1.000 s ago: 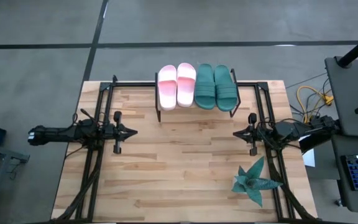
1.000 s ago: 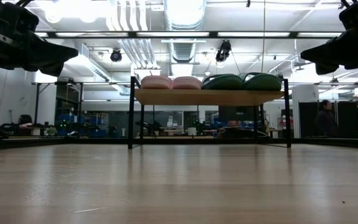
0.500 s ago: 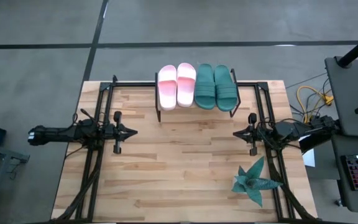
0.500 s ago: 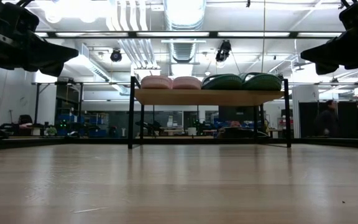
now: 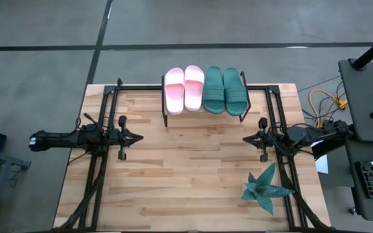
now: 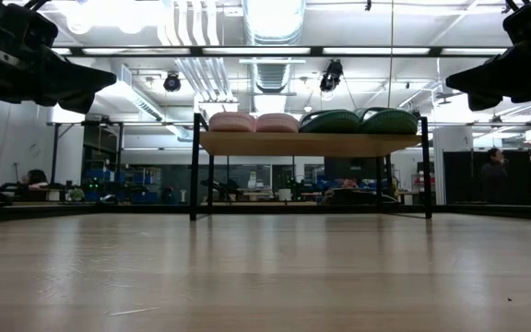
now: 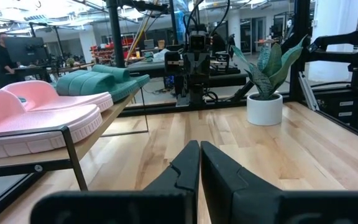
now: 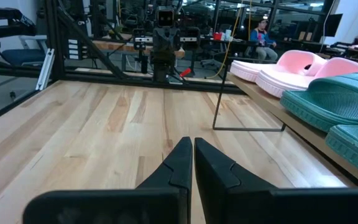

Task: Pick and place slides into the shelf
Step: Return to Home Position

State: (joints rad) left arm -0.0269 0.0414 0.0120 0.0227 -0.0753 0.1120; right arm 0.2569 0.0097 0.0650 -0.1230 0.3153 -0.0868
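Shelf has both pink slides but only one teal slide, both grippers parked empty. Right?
No: the high view shows two teal slides on the shelf, beside the pink slides. The left gripper and right gripper are parked empty.

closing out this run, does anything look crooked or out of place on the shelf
Nothing stands out. The pink slides and green slides lie side by side on the shelf, straight. The left gripper and right gripper hang shut and empty at the table's sides.
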